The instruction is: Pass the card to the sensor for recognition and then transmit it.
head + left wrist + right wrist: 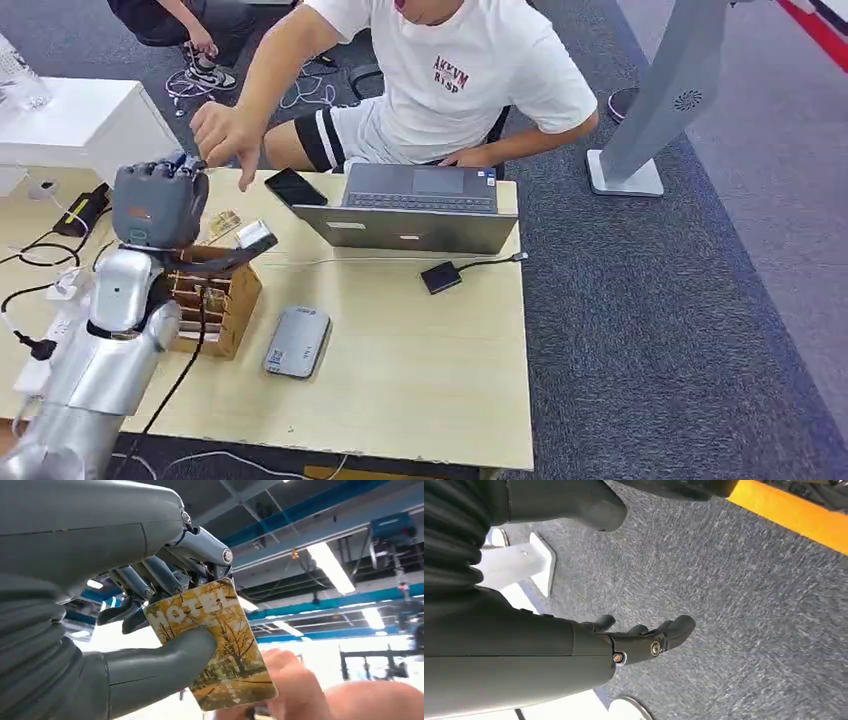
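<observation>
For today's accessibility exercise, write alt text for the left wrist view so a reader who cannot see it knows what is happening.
The robot's left hand pinches a yellow hotel card printed with autumn trees, thumb pressed across its face, held up against a ceiling with blue beams and strip lights. A person's hand, blurred, reaches toward the card's lower edge.

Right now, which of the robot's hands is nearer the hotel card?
Left. The left hand holds the hotel card between thumb and fingers, raised above the table. The right hand hangs over grey carpet.
</observation>
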